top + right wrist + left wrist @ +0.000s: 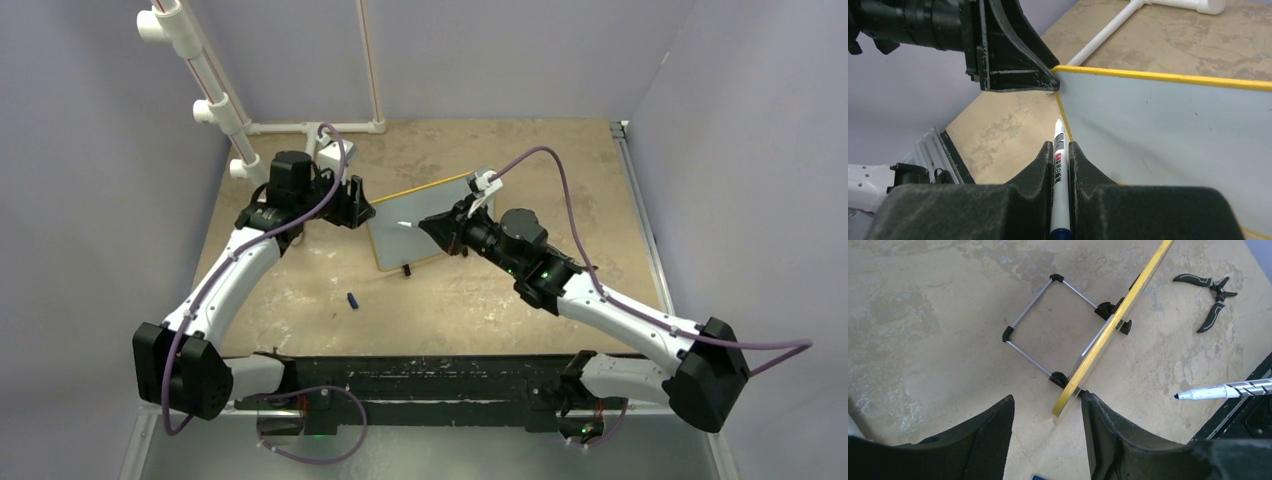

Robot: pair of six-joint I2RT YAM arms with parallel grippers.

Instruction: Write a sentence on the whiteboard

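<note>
Your right pincer (1060, 146) is clamped on a white marker (1059, 131), which runs up between its two pads and sticks out beyond them. The uncapped tip sits just ahead of the pincer, close to the near side edge of the whiteboard (1173, 130); you cannot tell from these views whether the tip touches the surface. The board stands tilted directly in front of this pincer, with its yellow frame along the top. Your left pincer (1047, 399) is spread apart, and the board's yellow-rimmed corner sits in the gap between its fingers. The corner is near the middle of the gap, apart from both fingers. Beyond that pincer, behind the board, a wire stand (1030, 305) rests on the table (923, 315). A pair of pliers (1209, 295) lies ahead of the left pincer, on the board's other side from the stand. A small blue cap (353, 299) lies nearer the arm bases than both pincers.
</note>
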